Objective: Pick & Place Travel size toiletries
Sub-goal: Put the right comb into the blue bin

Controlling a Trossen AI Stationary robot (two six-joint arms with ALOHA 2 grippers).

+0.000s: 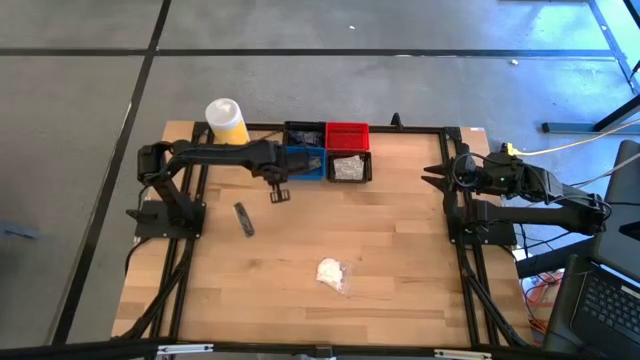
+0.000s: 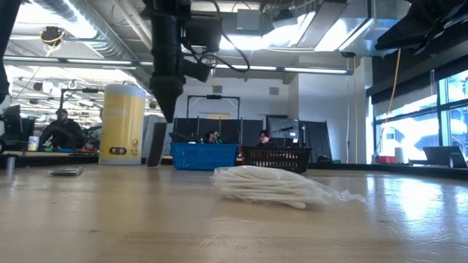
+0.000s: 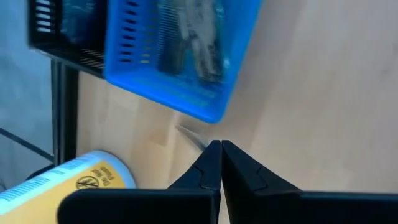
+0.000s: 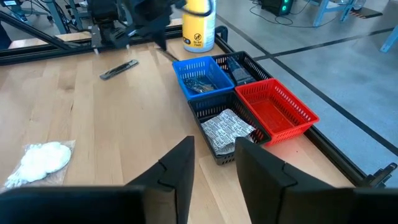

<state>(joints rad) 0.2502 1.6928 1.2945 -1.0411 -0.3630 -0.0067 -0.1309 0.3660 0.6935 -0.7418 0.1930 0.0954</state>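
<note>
A flat dark tube [image 1: 243, 218] lies on the table left of centre; it also shows in the right wrist view [image 4: 119, 70]. A white wad in clear wrap [image 1: 332, 272] lies near the front middle and shows in the low view [image 2: 267, 186]. The blue bin [image 1: 305, 162] holds several dark items [image 3: 186, 37]. The black bin beside it holds white crinkly packets [image 4: 227, 129]. My left gripper [image 1: 279, 192] is shut on a thin item above the table, just near of the blue bin's left corner. My right gripper [image 4: 214, 152] is open and empty at the table's right edge.
A large yellow container with a white top [image 1: 227, 121] stands at the far left. A red bin [image 1: 347, 135] and another black bin [image 1: 304, 132] stand behind the blue one. Bare wood lies across the middle and right. People sit in the room beyond the table.
</note>
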